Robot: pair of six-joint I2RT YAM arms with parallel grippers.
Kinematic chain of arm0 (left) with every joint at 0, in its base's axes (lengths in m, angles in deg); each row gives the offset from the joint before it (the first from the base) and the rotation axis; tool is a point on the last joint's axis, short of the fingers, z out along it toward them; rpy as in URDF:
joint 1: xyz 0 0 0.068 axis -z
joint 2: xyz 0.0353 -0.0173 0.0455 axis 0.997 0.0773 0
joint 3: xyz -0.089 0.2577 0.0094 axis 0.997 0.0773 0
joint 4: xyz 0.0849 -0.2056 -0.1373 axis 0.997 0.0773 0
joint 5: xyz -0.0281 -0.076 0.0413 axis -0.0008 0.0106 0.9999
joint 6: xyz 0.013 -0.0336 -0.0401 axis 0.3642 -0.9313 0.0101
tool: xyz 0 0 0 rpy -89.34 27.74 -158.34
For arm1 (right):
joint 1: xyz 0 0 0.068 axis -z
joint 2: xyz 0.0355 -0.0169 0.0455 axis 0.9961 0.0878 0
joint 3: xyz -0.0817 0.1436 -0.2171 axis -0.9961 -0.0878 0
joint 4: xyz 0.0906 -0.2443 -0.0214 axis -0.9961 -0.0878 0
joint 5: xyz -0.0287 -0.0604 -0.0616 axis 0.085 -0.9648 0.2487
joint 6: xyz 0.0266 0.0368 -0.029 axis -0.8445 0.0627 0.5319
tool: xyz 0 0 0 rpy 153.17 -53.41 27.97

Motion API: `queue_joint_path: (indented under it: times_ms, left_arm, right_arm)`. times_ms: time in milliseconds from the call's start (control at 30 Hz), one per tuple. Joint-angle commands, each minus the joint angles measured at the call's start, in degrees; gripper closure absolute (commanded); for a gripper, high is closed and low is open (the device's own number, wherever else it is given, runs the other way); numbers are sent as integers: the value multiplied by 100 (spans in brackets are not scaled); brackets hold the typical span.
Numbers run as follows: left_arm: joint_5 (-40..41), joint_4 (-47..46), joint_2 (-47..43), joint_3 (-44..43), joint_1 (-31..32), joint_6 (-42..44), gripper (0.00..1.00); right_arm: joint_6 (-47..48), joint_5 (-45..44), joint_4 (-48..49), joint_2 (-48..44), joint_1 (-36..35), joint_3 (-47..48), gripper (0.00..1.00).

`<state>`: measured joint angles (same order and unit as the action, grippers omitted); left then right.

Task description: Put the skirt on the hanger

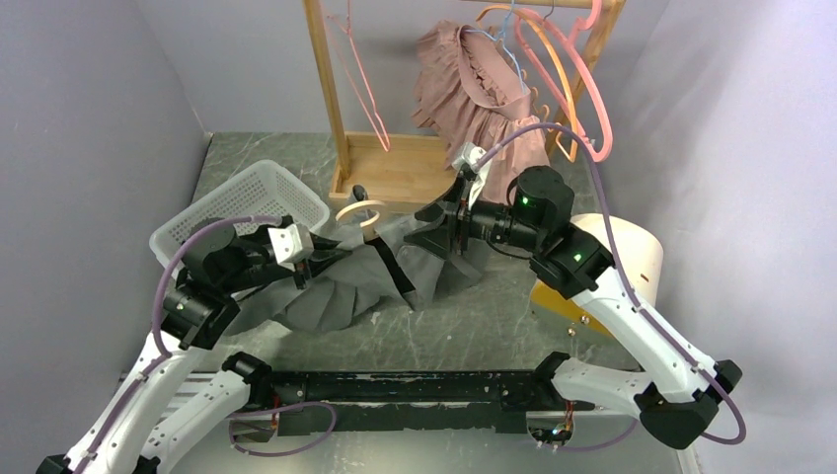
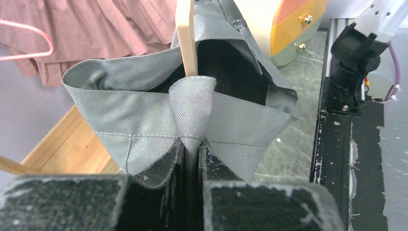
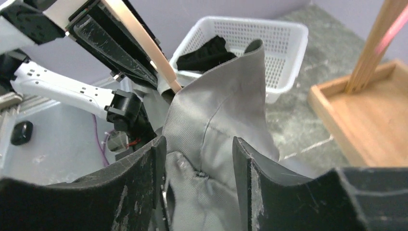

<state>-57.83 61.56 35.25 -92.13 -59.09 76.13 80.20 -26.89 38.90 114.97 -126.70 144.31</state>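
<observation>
The grey skirt (image 1: 395, 267) is held up above the table between the two arms, its waistband lifted. A light wooden hanger (image 1: 360, 212) reaches into the waistband; its flat arm (image 2: 185, 38) enters the fabric opening (image 2: 144, 115). My left gripper (image 1: 314, 259) is shut on a pinched fold of the waistband (image 2: 192, 144). My right gripper (image 1: 456, 212) is at the skirt's other side. In the right wrist view its jaws (image 3: 199, 144) stand apart with grey skirt fabric (image 3: 226, 96) loose between them. The hanger's arm (image 3: 144, 43) shows there too, by the left gripper.
A white mesh basket (image 1: 247, 202) with a dark item (image 3: 207, 50) stands at the left. Behind is a wooden clothes rack (image 1: 395, 168) with a pink dress (image 1: 474, 89) and pink hangers (image 1: 572, 69). A cream and yellow object (image 1: 612, 257) sits at the right.
</observation>
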Motion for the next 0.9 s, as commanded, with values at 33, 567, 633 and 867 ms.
queue_joint_path:
  times_ms: [33, 567, 633, 867]
  left_arm:
    - [-398, 377, 14, -782, 6, 261, 93]
    - [-130, 1879, -449, -1445, 6, 1084, 93]
    - [-26, 2003, -487, -1488, 6, 1132, 93]
    - [-112, 1912, -484, -1497, 4, 1088, 93]
  right_arm:
    - [1497, 735, 365, 269, -12, 397, 39]
    - [1802, -1751, -1201, 230, -13, 402, 76]
    - [1720, -2073, -1333, 143, -6, 377, 76]
    - [1664, -1827, -1552, -68, -3, 551, 57]
